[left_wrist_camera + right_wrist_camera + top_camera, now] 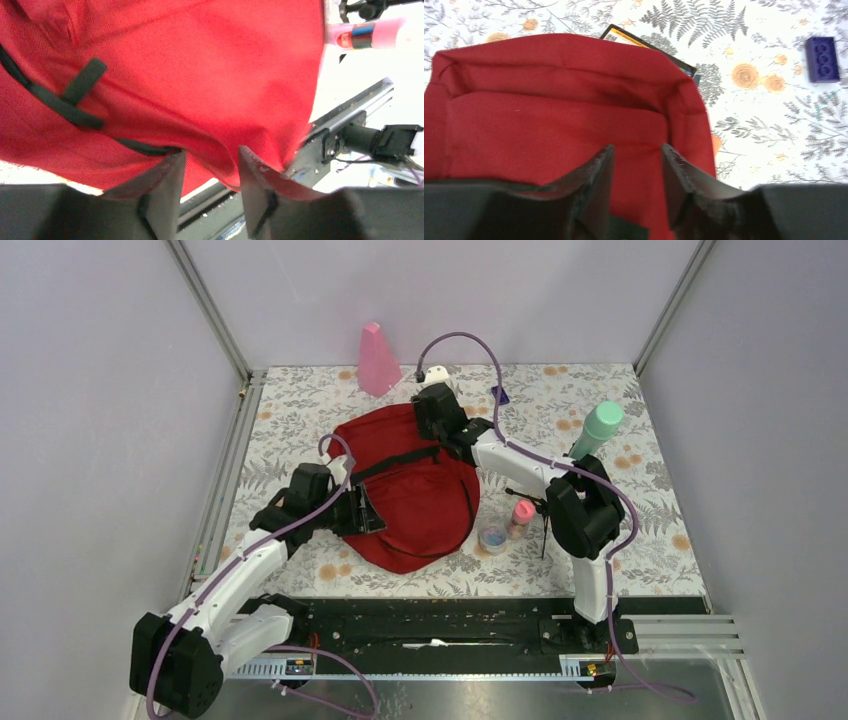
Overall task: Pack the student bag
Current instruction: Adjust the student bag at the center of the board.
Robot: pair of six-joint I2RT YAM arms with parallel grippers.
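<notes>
The student bag (415,490), a dark red backpack with black straps, lies flat in the middle of the table. My left gripper (360,508) is at its left edge. In the left wrist view the jaws (211,152) stand apart, with a fold of the bag's red fabric (200,75) hanging between the tips. My right gripper (435,410) hovers over the bag's far end. In the right wrist view it (636,147) is open above the red fabric (549,110), holding nothing.
A pink cone-shaped bottle (378,360) stands at the back and a green bottle (598,428) at the right. A pink glue stick (521,515) and a small round clear tub (493,537) sit by the bag's right edge. A blue brick (822,59) and a black-and-yellow flat item (644,47) lie beyond the bag.
</notes>
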